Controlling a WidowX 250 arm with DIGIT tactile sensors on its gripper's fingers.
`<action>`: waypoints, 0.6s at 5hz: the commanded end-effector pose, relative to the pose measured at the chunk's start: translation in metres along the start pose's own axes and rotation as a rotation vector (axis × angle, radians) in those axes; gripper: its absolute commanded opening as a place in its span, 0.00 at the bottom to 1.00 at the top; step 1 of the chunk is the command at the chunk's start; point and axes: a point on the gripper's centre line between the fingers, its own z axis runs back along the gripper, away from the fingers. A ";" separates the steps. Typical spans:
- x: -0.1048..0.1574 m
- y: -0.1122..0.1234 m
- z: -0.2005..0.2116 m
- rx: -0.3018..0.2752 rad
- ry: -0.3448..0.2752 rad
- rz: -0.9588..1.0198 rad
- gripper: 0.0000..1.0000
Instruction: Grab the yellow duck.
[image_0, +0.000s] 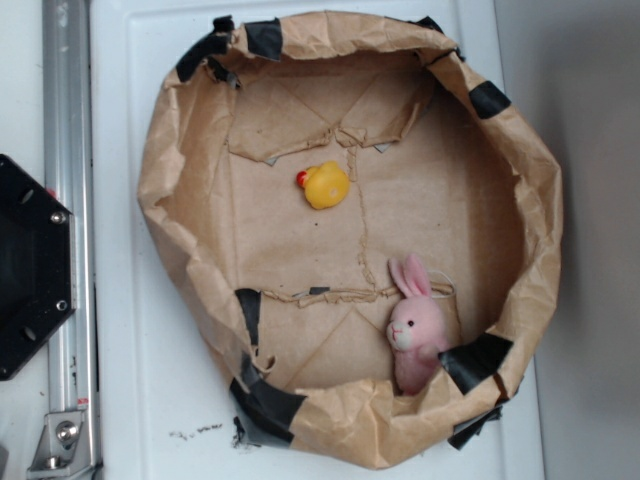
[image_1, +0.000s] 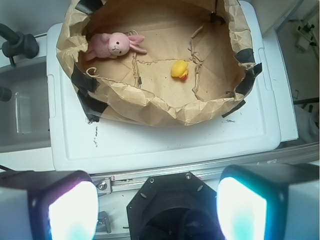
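1. Exterior view: my gripper does not appear here at all; only my black base (image_0: 30, 265) shows at the frame's edge. The yellow duck (image_0: 325, 185) sits untouched on the floor of the brown paper nest (image_0: 520, 150), well apart from the pink bunny (image_0: 415, 325) leaning at its wall. Nothing of the grab is done.

2. Wrist view: my gripper (image_1: 150, 207) hangs with its two pads spread wide, nothing between them, well short of the nest. The duck (image_1: 180, 69) lies far ahead of me and slightly to my right. Reach, descent and closing all remain, I judge. My fingertips are cut off and blurred, and the duck's beak is hard to read.
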 end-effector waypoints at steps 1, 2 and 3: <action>0.000 0.000 0.000 0.000 0.000 0.000 1.00; 0.049 0.018 -0.015 -0.017 0.007 0.255 1.00; 0.084 0.037 -0.057 0.000 0.034 0.450 1.00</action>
